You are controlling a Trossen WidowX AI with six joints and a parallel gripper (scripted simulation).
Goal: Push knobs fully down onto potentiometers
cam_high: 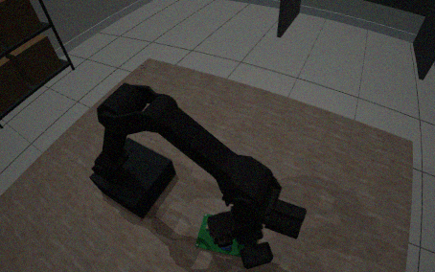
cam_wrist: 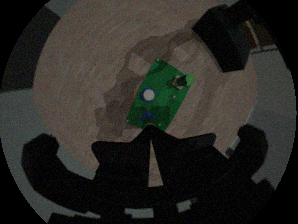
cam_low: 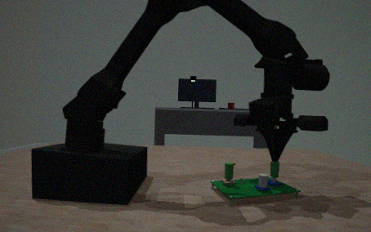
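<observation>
The green circuit board [cam_high: 204, 238] [cam_low: 241, 193] [cam_wrist: 163, 74] stands on short legs. One green knob [cam_low: 274, 169] is upright above a blue potentiometer [cam_low: 275, 183] [cam_wrist: 148, 116], with a short gap between them. The other green knob [cam_low: 229, 171] [cam_wrist: 190, 79] stands upright over a tan base [cam_low: 227, 183] at the board's other end, with a small gap below it. My gripper [cam_low: 275, 160] [cam_wrist: 149, 127] is shut and empty, pointing down, its tips at the top of the knob over the blue potentiometer. Whether they press on it cannot be told. The fingers hide this knob in the wrist view.
A white cylinder [cam_low: 263, 180] [cam_wrist: 149, 94] on a blue base stands on the board, close beside the knob under my gripper. A small pin [cam_low: 241, 180] stands between it and the other knob. The arm's black base block [cam_high: 141, 187] [cam_low: 87, 176] is on the table.
</observation>
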